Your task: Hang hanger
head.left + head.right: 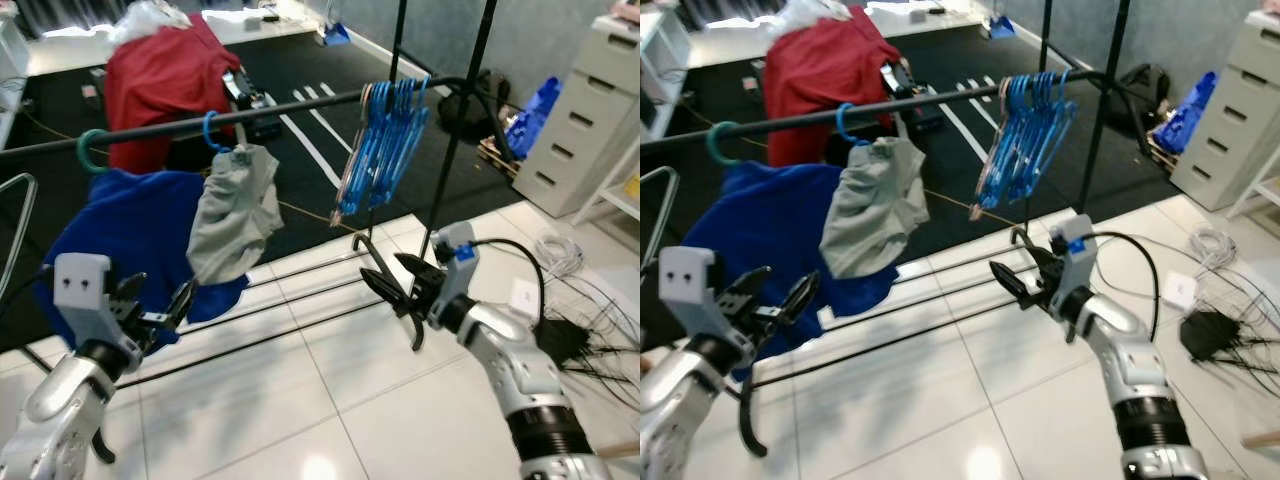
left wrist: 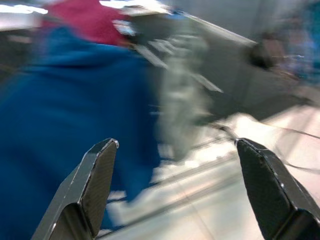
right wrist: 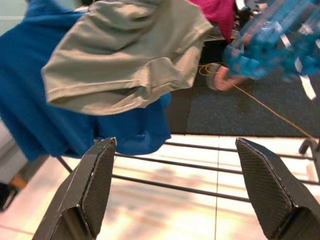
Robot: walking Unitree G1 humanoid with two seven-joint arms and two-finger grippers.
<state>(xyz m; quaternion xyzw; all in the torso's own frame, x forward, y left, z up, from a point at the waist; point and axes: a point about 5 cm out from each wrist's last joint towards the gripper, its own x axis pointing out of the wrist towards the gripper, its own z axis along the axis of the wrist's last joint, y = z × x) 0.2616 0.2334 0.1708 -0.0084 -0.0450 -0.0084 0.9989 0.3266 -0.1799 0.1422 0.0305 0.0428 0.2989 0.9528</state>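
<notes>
Left gripper (image 1: 155, 308): lower left of the frame, raised before the blue garment; fingers spread wide, nothing between them.

Black rail (image 1: 300, 105): runs across the upper frame from the left edge, rising slightly toward the right, where it meets the black uprights (image 1: 470, 90).

Green hanger hook (image 1: 88, 150): on the rail at upper left, carrying the blue garment (image 1: 120, 240), which hangs down into the centre left.

Blue hanger hook (image 1: 213, 133): on the rail just right of the green one, carrying a grey garment (image 1: 235, 215) that overlaps the blue garment's right edge.

Red cloth (image 1: 165, 75): heaped behind the rail, upper left, on dark carpet (image 1: 330, 60).

Bunch of blue hangers (image 1: 385, 140): upper centre, hooked together on the rail near its right end, hanging at a slant; no garments on them.

Lower rack bars (image 1: 300, 300): black, crossing the white tiled floor (image 1: 300, 400) at centre.

Right gripper (image 1: 395, 280): centre right, below the hanger bunch and apart from it; fingers well spread, holding nothing.

Cables (image 1: 590, 340): tangled on the tiles, right edge.

White drawer unit (image 1: 590, 120): upper right, with a blue bag (image 1: 530, 115) beside it.
</notes>
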